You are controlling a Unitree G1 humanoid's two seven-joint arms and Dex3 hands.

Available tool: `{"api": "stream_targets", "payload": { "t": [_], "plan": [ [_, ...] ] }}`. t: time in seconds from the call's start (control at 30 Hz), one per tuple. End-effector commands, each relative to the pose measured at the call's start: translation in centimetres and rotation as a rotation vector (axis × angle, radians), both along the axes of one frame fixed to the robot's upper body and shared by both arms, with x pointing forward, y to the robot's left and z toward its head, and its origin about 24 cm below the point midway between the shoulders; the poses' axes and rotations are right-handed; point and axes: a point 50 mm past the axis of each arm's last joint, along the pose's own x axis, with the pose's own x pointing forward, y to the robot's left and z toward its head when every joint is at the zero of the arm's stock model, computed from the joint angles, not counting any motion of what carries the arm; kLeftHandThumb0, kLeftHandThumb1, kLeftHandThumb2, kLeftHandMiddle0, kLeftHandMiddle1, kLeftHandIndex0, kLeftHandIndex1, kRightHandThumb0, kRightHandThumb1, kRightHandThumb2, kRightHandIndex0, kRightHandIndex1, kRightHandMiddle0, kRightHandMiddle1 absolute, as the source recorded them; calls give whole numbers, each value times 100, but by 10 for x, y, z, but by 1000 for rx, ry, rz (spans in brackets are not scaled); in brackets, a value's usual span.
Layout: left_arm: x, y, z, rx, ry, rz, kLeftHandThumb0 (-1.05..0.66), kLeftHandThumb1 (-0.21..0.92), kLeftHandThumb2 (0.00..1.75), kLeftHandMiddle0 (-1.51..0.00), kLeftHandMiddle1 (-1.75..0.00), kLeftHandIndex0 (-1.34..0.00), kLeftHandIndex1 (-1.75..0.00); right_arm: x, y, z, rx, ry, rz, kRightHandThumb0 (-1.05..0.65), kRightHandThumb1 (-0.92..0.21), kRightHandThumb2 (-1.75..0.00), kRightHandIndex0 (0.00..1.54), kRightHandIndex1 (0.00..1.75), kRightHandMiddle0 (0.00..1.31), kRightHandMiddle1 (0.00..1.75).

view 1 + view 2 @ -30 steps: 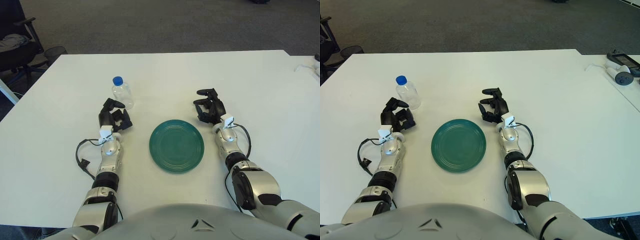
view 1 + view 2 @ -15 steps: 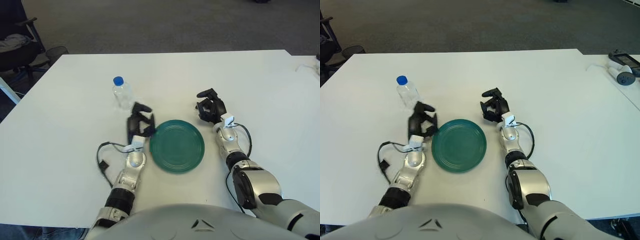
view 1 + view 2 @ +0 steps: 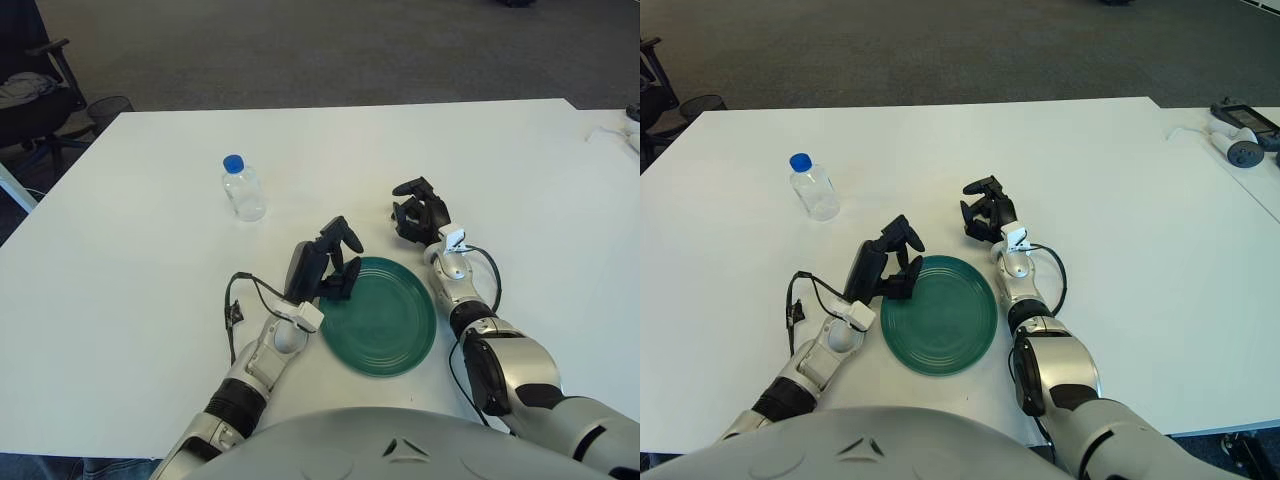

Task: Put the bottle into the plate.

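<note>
A small clear bottle with a blue cap stands upright on the white table, far left of centre. A dark green plate lies in front of me, right of the bottle. My left hand is at the plate's left rim, touching it, with fingers relaxed and holding nothing. It is well to the right of the bottle and nearer to me. My right hand rests on the table just beyond the plate's far right rim, fingers loosely curled and empty.
A black office chair stands off the table's far left corner. Some white and grey devices lie on a second table at the far right. The table's far edge runs behind the bottle.
My left hand swung right from beside the bottle to the plate's left rim. The plate shifted right and nearer to me. The bottle stayed put. The right hand barely moved.
</note>
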Motion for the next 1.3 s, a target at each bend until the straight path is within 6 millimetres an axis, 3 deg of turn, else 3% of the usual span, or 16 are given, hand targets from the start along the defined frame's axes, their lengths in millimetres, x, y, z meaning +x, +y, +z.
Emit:
{"api": "stream_targets", "payload": {
  "t": [0.0, 0.33, 0.9, 1.13, 1.27],
  "plan": [
    [-72, 43, -81, 151, 388, 72, -48, 29, 134, -121, -175, -63, -175, -56, -9, -71, -12, 392, -51, 0, -61, -88, 48, 168, 34, 150],
    [-77, 46, -82, 152, 390, 129, -48, 29, 134, -121, -175, -63, -175, -55, -6, -70, -3, 389, -43, 0, -62, -86, 46, 168, 32, 152],
    [-70, 63, -82, 190, 317, 390, -46, 34, 128, -123, -175, -59, -175, -57, -5, -74, -20, 426, -49, 0, -60, -88, 50, 166, 33, 152],
    [-66, 74, -80, 89, 333, 539, -46, 35, 127, -125, -175, -58, -175, -59, -5, -76, -7, 436, -53, 0, -59, -89, 50, 165, 34, 152],
    [-64, 83, -80, 43, 328, 705, -43, 48, 110, -118, -175, -48, -175, -60, -4, -77, -4, 442, -51, 0, -59, -89, 51, 165, 34, 152]
  ]
}}
